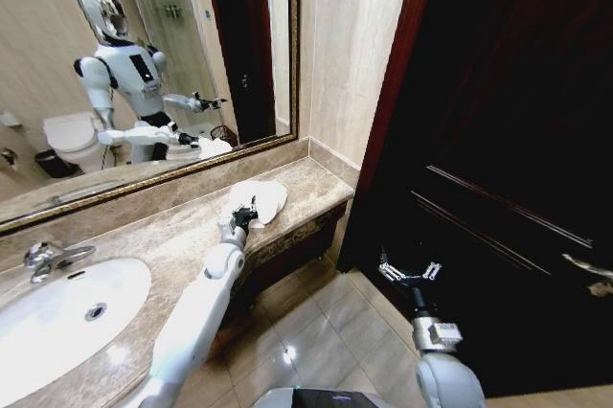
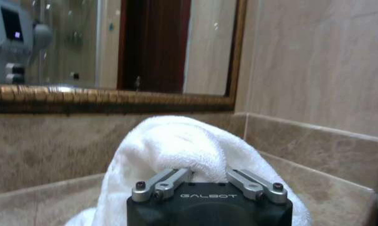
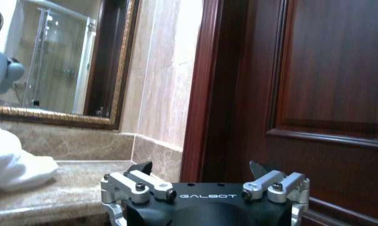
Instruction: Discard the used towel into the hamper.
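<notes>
One white towel (image 1: 261, 199) is lying bunched on the marble table (image 1: 172, 236) near the mirror's corner; the left tool (image 1: 245, 215) is pressing into its folds, seemingly closing on cloth, ready for lifting; the right tool (image 1: 410, 272) is hanging open by the dark door (image 1: 498, 140), idle.

The robot's arms are glossy white with rounded shells, ending in grey metal wrist joints. Each gripper, the left gripper (image 2: 209, 181) and the right gripper (image 3: 201, 172), has a black body lettered "GALBOT", with silver screwed finger links.
</notes>
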